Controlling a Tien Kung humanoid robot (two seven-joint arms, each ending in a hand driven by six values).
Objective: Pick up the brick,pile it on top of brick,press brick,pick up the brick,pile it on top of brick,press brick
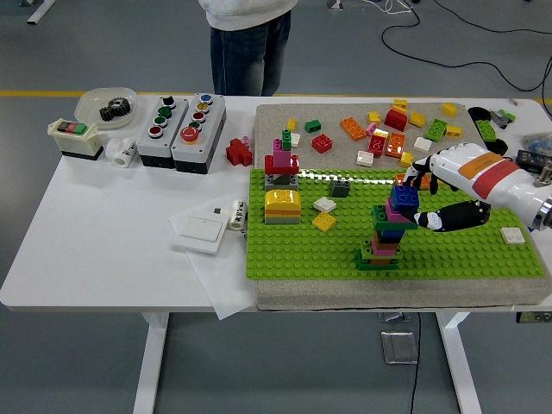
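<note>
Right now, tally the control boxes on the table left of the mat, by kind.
Grey multi-button box: 2
White box with a red and green switch: 1
Total: 3

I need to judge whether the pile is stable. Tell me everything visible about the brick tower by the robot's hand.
The brick tower stands upright on the green baseplate: a wide green base, pink and red layers, dark green, magenta, and a blue brick on top, leaning slightly right. The right hand holds that top brick.
</note>
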